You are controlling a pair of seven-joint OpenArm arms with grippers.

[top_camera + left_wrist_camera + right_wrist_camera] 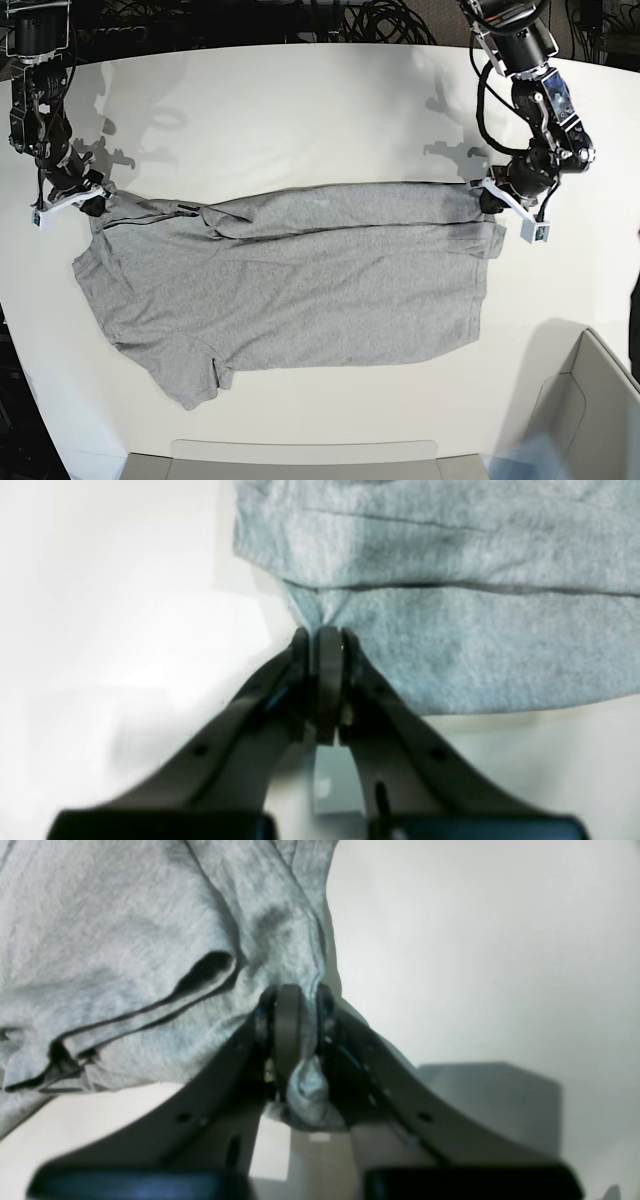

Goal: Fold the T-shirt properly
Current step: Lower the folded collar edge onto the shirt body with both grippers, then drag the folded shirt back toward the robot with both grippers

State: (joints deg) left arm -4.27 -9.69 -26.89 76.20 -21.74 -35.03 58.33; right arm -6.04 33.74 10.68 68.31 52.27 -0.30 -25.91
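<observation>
Both grippers clamped on the T-shirt (290,285) now. Left gripper (325,635) pinching the hem corner at the tee's far edge, right gripper (295,995) pinching bunched cloth at the opposite end, same edge. Tee on the table (300,110) except for the raised far edge, long axis running arm to arm, body spread toward the near side. Prob next: tug that edge slightly back and let go, both together.

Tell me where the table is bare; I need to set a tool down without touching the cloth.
Bare table lies behind the T-shirt, between both arms, and along the front edge. The middle band is covered by cloth, and it is crowded at either end, where the left claw and right claw pinch it.
</observation>
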